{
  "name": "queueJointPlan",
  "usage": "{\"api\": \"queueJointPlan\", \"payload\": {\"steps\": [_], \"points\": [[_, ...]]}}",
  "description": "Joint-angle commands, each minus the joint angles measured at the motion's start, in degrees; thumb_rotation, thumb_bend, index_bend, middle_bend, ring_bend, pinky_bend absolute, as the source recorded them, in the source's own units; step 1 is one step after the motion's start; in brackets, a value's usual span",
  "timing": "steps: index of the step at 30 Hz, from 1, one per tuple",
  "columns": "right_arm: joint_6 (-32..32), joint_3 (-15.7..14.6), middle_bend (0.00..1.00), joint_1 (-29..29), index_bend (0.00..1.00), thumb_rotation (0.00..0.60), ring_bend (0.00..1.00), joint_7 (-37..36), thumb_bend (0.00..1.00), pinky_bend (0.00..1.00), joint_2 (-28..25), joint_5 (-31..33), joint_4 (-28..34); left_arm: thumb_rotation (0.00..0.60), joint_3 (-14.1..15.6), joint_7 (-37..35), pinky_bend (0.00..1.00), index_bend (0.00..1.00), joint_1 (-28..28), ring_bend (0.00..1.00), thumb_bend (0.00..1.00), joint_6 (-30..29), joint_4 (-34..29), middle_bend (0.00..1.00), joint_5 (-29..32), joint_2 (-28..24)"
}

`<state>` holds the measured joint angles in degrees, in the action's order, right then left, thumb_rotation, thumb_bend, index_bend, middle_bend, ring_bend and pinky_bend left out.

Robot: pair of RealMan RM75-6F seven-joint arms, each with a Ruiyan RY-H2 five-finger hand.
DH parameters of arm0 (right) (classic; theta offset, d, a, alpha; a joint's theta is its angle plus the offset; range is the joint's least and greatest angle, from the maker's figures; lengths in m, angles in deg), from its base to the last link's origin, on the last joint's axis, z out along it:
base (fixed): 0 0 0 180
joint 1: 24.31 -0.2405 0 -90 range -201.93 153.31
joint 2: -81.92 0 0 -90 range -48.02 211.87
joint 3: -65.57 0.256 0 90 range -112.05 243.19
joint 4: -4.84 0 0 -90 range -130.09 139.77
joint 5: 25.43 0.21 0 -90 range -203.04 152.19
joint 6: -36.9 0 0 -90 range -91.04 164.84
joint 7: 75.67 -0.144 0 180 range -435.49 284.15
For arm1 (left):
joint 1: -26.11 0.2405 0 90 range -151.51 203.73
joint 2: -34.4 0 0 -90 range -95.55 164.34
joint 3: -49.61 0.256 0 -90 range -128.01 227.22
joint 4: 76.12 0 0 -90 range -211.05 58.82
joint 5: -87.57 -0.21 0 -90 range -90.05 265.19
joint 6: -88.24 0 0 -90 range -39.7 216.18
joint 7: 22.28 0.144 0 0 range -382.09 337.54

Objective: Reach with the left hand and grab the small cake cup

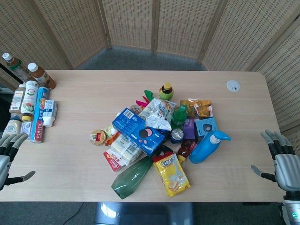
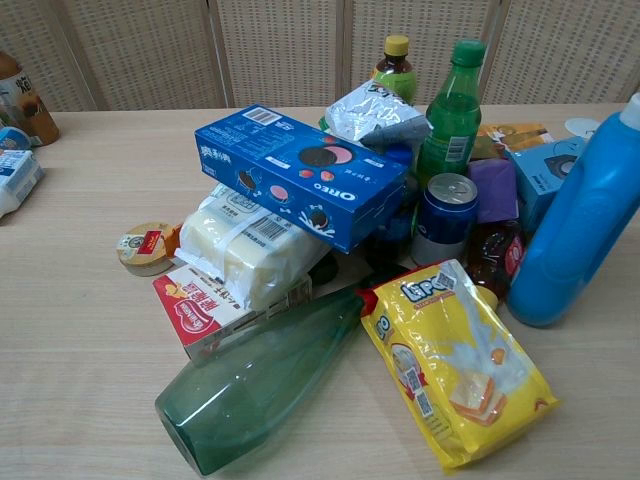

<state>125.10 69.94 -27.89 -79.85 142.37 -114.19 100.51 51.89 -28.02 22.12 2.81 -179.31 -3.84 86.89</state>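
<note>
Fingers spread and empty, the left hand (image 1: 8,152) should cross to the small cake cup (image 1: 98,137), avoiding the neighbouring Oreo box (image 1: 140,131).

Light wood table (image 1: 84,173): small cake cup (image 1: 98,137), green glass bottle (image 1: 132,179), yellow snack bag (image 1: 172,175).

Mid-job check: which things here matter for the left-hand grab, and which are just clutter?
For the job:
small cake cup, at the pile's left edge
left hand, open, holding nothing

Lying about:
Oreo box
green glass bottle
yellow snack bag
blue detergent bottle
right hand, open
</note>
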Motion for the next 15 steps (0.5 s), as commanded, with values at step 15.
{"api": "queueJointPlan", "payload": {"steps": [15], "points": [[0.41, -0.02, 0.00, 0.22, 0.00, 0.600, 0.00, -0.80, 0.00, 0.00, -0.36, -0.13, 0.03, 0.600, -0.53, 5.03, 0.00, 0.05, -4.07, 0.00, 0.00, 8.20, 2.14, 0.00, 1.50, 4.69]]}}
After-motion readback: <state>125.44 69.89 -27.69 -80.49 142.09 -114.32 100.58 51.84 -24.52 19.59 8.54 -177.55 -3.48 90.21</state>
